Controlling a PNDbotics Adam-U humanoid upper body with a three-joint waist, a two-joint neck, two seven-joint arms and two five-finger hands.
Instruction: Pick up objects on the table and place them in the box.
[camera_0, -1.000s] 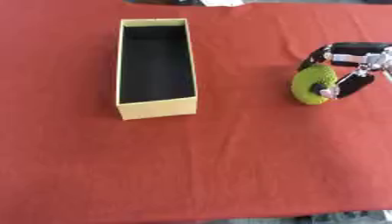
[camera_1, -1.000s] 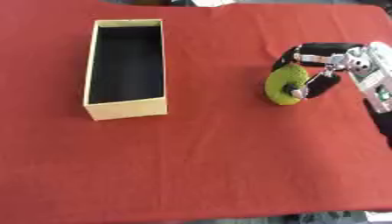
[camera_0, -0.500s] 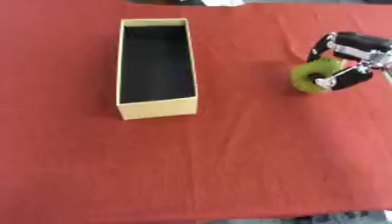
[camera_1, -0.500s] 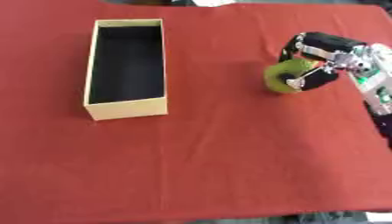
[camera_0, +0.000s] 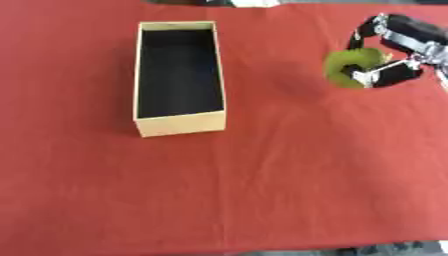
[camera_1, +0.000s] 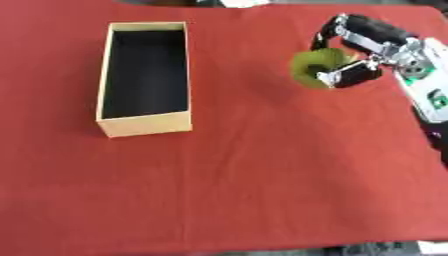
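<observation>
Red cloth (camera_0: 262, 190) covers the whole table, smooth apart from faint creases, and bare between the box and the hand.

On the left stands a long tan cardboard box (camera_0: 179, 124), open at the top, with a dark inside. Its long axis runs from the near side of the table toward the far side, leaning only slightly. The near end wall faces the camera, pale and plain. Whether anything lies inside it cannot be made out; only black shows there.

Moving right, a soft dark shadow (camera_0: 293, 82) lies on the cloth between the box and the held thing, which suggests that thing is off the surface.

Further right, near the far right corner, is a yellow-green object (camera_1: 313, 66), roundish and thick, with a darker olive face turned toward the box. It is blurred, so its exact shape and any long axis cannot be told. It is well apart from the box.

The right hand (camera_1: 360, 46) comes in from the right edge, black with silver joints, its fingers (camera_1: 350, 75) curled round the green object from above and below, gripping it. A white and green part of the forearm shows at the right edge in the right eye view.
</observation>
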